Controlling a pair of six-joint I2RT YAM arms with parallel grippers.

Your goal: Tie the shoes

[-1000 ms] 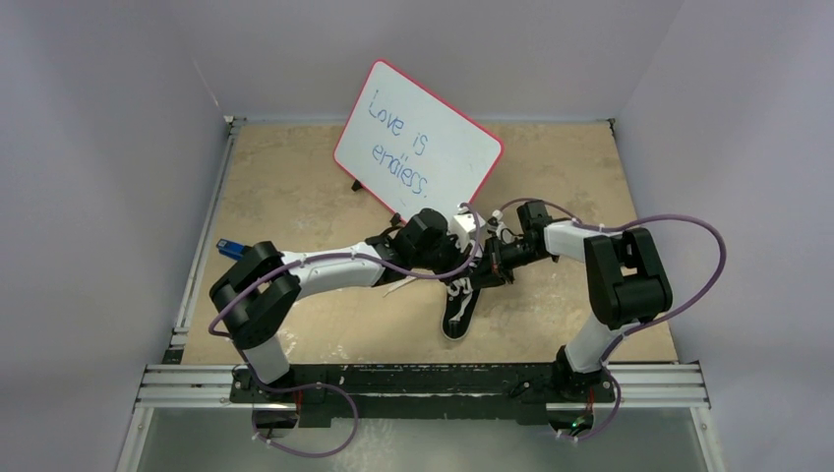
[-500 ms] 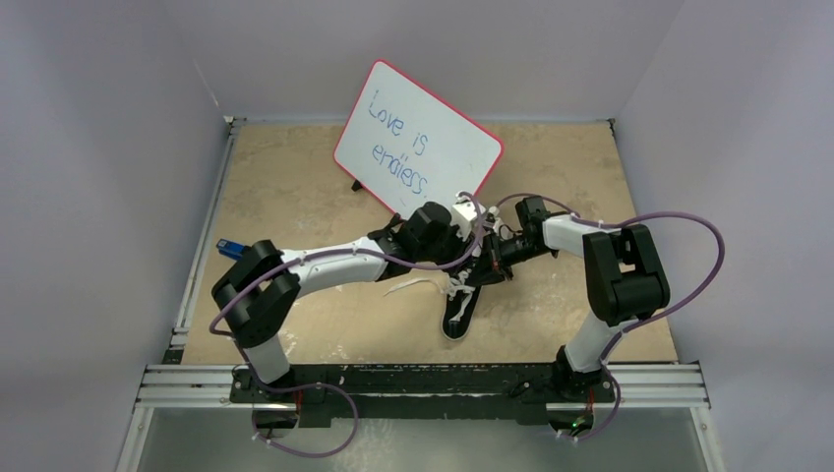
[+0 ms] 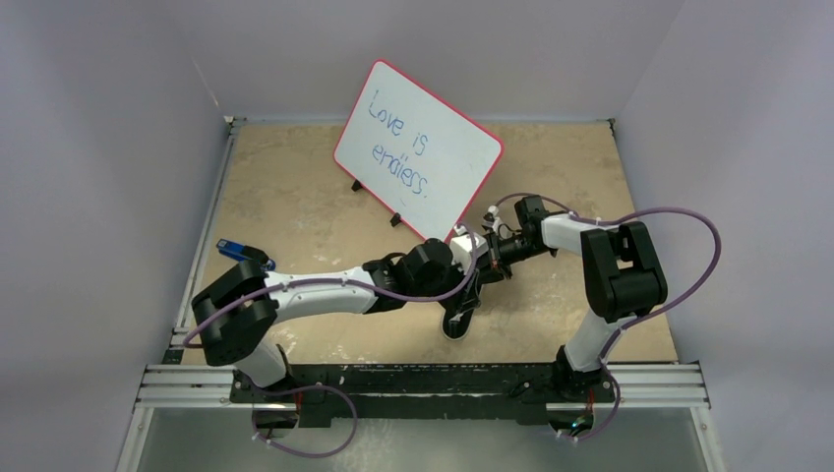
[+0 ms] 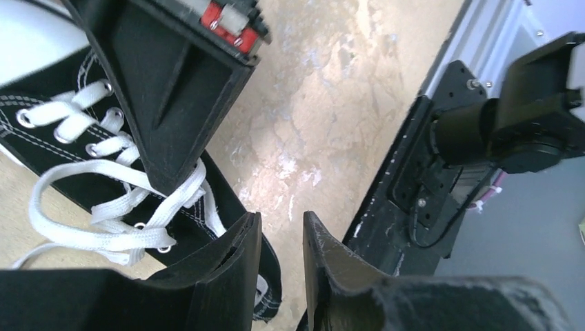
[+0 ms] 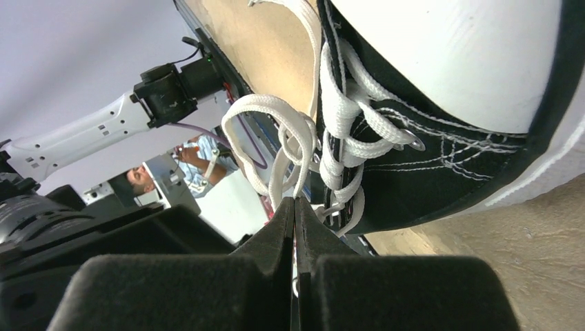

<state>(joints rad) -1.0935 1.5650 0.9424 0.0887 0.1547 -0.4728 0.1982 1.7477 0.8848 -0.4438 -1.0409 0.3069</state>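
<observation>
The black sneaker (image 3: 455, 321) lies at the table's middle near side, mostly hidden under both grippers. My right gripper (image 3: 480, 258) is shut on a loop of white lace (image 5: 270, 109), pinched at its tips (image 5: 295, 200) beside the eyelets of the shoe (image 5: 441, 172). My left gripper (image 3: 463, 293) is over the shoe; in its wrist view the fingers (image 4: 281, 219) stand apart with nothing between them, beside the shoe's laced part. Loose laces (image 4: 103, 207) cross the tongue there. One right finger (image 4: 172, 89) hangs over the laces.
A red-edged whiteboard (image 3: 418, 147) with blue writing stands propped behind the shoe. A small blue-and-black tool (image 3: 229, 248) lies at the left edge by the left arm's elbow. The black mounting rail (image 3: 423, 382) runs along the near edge. Purple cables loop around both arms.
My left arm has swung from behind the shoe toward the near edge, its gripper now over the shoe. The lace lying left of the shoe is hidden. The right gripper has stayed in place.
</observation>
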